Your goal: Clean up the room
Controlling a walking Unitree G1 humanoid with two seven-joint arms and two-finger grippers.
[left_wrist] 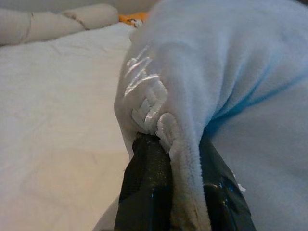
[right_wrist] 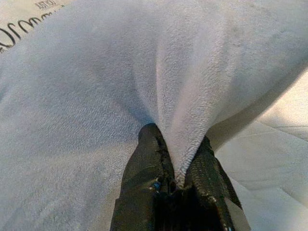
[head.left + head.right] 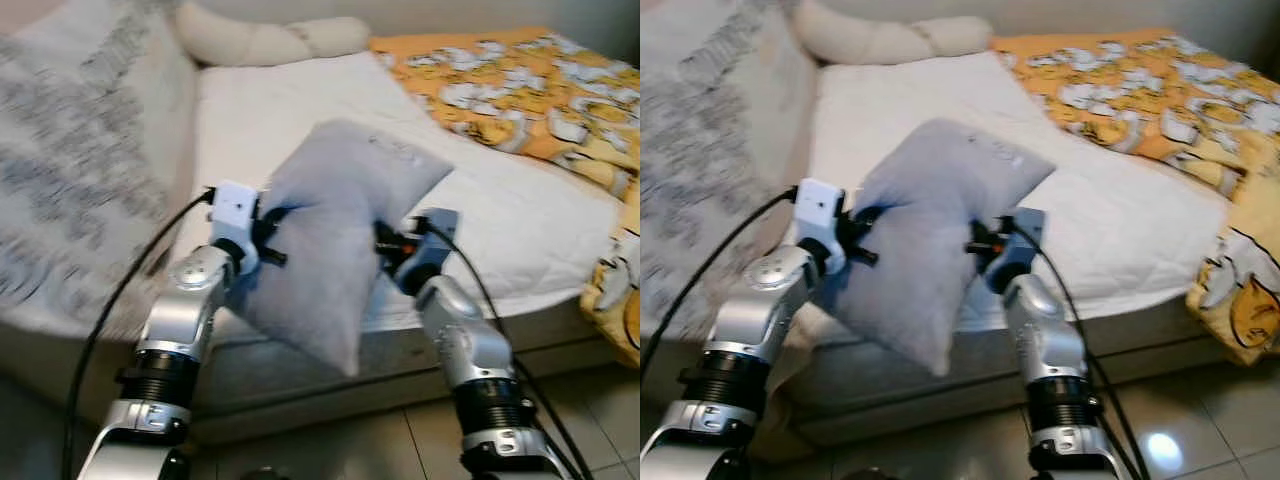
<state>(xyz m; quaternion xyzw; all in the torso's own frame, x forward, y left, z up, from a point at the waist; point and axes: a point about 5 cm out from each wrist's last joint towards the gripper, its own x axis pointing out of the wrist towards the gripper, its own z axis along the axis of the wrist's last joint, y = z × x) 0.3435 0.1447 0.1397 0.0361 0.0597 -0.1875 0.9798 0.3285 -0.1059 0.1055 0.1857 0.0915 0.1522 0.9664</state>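
The left gripper (image 1: 185,159) pinches a fold of a pale grey pillow (image 3: 335,230) between its two black fingers (image 1: 147,187), the plush fabric bunched tight in the clamp. The right gripper (image 2: 180,166) bites a ridge of the same pillow on its opposite side, fingers (image 2: 144,178) closed hard on the cloth. Held between both arms, the pillow hangs tilted above the near edge of the bed (image 3: 520,230), one corner drooping past the mattress side towards the tiled floor (image 3: 400,440). Beyond it the white mattress cover lies bare and open through the middle. An orange patterned blanket (image 3: 520,85) covers the bed's right side and spills over the right corner. A cream bolster (image 3: 265,40) lies along the head end, and a grey-patterned cushion (image 3: 80,170) stands against the bed's left side.
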